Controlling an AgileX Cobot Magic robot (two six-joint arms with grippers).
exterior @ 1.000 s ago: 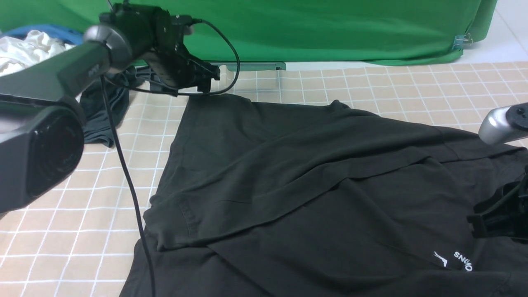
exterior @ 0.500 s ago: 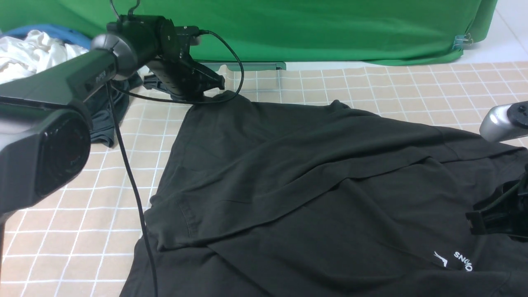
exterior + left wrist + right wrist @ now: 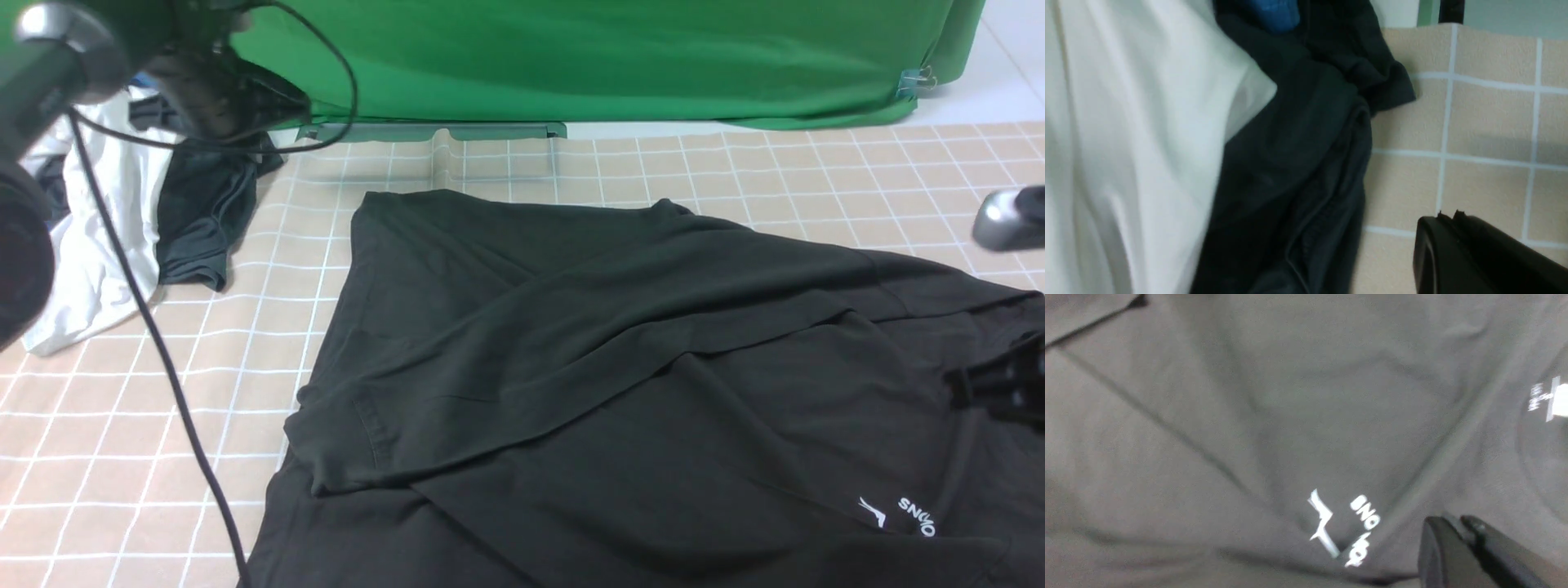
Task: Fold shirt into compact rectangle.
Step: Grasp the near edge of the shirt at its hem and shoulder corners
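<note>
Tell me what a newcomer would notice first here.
The big black shirt dominates, spread rumpled over the checked table cloth from the middle to the right edge, one flap folded diagonally across it. Its small white chest print stands out at the near right. Behind hangs a vivid green backdrop, with a heap of white and dark clothes at the far left.

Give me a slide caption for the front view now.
Black shirt lies partly folded on the checked mat; left gripper hovers by the clothes pile.
</note>
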